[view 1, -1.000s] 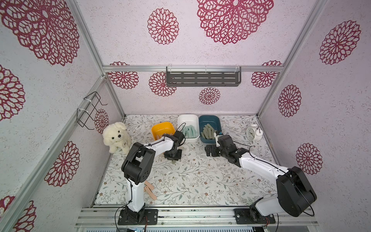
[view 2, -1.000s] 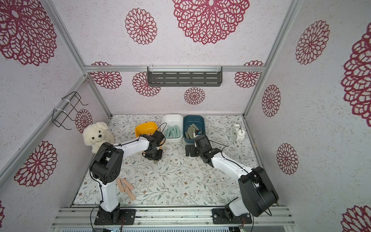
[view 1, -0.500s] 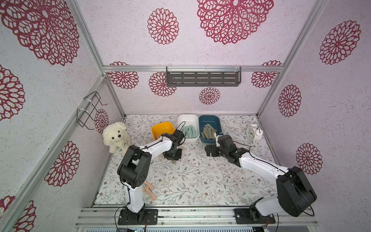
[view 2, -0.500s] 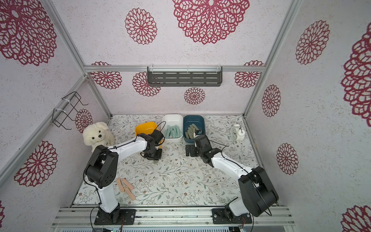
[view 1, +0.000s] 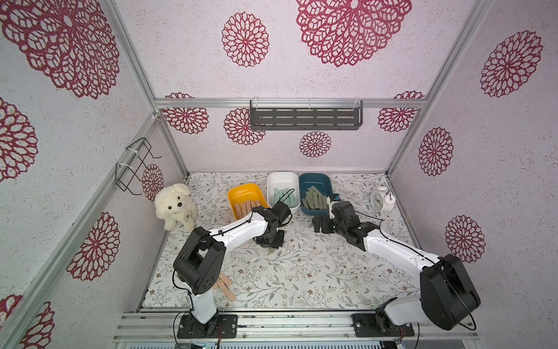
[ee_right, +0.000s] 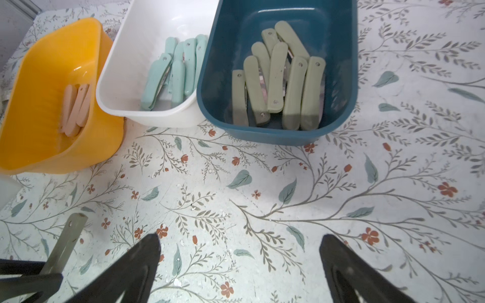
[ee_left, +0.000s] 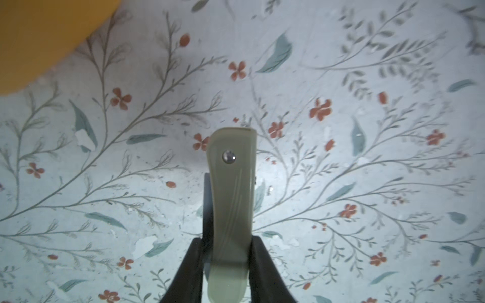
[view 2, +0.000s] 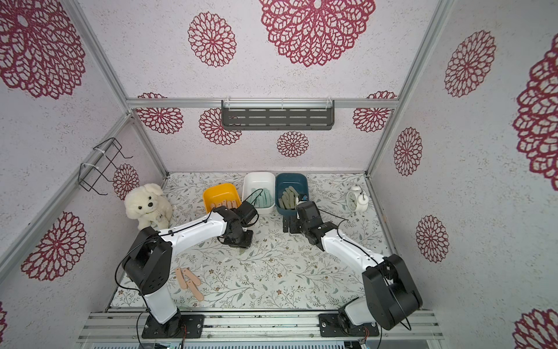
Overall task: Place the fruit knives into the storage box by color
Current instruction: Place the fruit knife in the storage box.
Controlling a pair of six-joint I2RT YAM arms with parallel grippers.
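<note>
My left gripper (ee_left: 227, 244) is shut on a sage-green fruit knife (ee_left: 231, 196), whose rivet end sticks out over the floral mat. In both top views this gripper (view 1: 270, 243) (view 2: 238, 241) hangs just in front of the yellow box (view 1: 244, 193). My right gripper (ee_right: 240, 251) is open and holds nothing; it sits in front of the blue box (ee_right: 262, 136). Peach knives (ee_right: 74, 110) lie in the yellow box (ee_right: 39, 147), mint knives (ee_right: 173, 73) in the white box (ee_right: 147, 115), sage knives (ee_right: 278, 81) in the blue one. Three peach knives (view 2: 188, 281) lie on the mat by the left arm's base.
A white plush dog (view 1: 176, 207) sits at the left wall. A white alarm clock (view 1: 381, 199) stands at the back right. A wire rack (view 1: 133, 166) hangs on the left wall and a grey shelf (view 1: 305, 114) on the back wall.
The left arm's elbow has swung toward the front, and its gripper with the sage knife has shifted a little toward the front right. The right arm has moved slightly to the right.
</note>
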